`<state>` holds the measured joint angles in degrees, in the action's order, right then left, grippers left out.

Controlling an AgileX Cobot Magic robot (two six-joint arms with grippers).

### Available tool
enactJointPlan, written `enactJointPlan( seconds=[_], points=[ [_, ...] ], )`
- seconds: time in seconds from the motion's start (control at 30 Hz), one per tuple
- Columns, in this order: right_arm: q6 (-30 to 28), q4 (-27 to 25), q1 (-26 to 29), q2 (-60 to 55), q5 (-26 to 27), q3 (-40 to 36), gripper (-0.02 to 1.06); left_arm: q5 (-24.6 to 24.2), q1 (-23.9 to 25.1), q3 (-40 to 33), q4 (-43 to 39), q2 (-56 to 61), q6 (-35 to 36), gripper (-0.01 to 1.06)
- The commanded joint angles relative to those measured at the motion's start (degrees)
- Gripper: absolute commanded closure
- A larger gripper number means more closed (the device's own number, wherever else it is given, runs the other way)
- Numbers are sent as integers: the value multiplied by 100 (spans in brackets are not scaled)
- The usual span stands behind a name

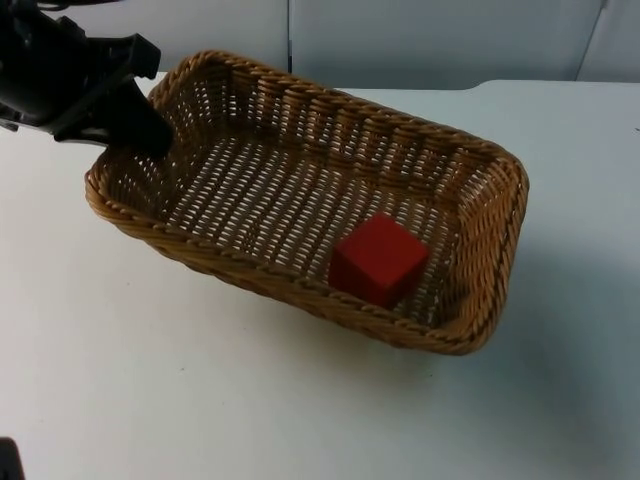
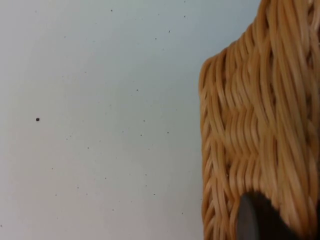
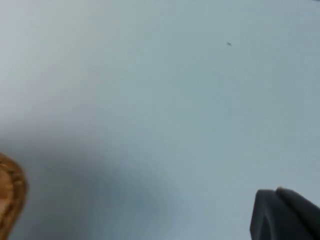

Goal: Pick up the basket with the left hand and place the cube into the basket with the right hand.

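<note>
A woven wicker basket (image 1: 300, 130) spans the middle of the top view. My left gripper (image 1: 148, 132) is shut on the rim of its left end, with one finger inside the wall. From the left wrist I see the basket's outer wall (image 2: 260, 115) against a black fingertip (image 2: 257, 220). A red cube (image 1: 378, 258) lies on the basket floor towards its right end, touching nothing else. My right gripper (image 3: 284, 215) hangs over bare table, off to the side of a basket corner (image 3: 10, 200).
The white table (image 1: 200, 400) stretches wide in front of and to the right of the basket. A soft shadow lies on the table (image 3: 100, 170) near the basket corner. The grey partition wall (image 1: 430, 40) closes off the back.
</note>
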<state>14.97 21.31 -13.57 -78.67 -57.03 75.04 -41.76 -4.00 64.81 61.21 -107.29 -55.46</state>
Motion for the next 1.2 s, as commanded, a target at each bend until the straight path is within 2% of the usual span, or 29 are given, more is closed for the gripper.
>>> enactJointPlan(
  seconds=[0.0, 0.17, 0.57, 0.7, 0.97, 1.1, 1.17],
  points=[
    [40, 160, 272, 167, -115, -37, 105, -148, -24, 44, 250, 79, 54, 105],
    [-53, 149, 555, 411, -55, -37, 105, -148, -24, 44, 250, 79, 54, 105],
    [-189, 71, 555, 731, -194, -37, 105, -149, -24, 44, 345, 79, 54, 105],
    [-189, -57, 555, 783, -184, -37, 105, -326, -81, 44, 1221, -52, 54, 105],
    [-239, -157, 555, 805, -184, -37, 105, -292, -292, 44, 2081, -761, -200, 105],
    [-318, -198, 555, 805, -209, -37, 105, -137, -292, 44, 2226, -1081, -254, 100],
    [-330, -208, 555, 805, -246, -37, 105, 2, -292, 44, 2277, -1243, -376, 89]
  ],
)
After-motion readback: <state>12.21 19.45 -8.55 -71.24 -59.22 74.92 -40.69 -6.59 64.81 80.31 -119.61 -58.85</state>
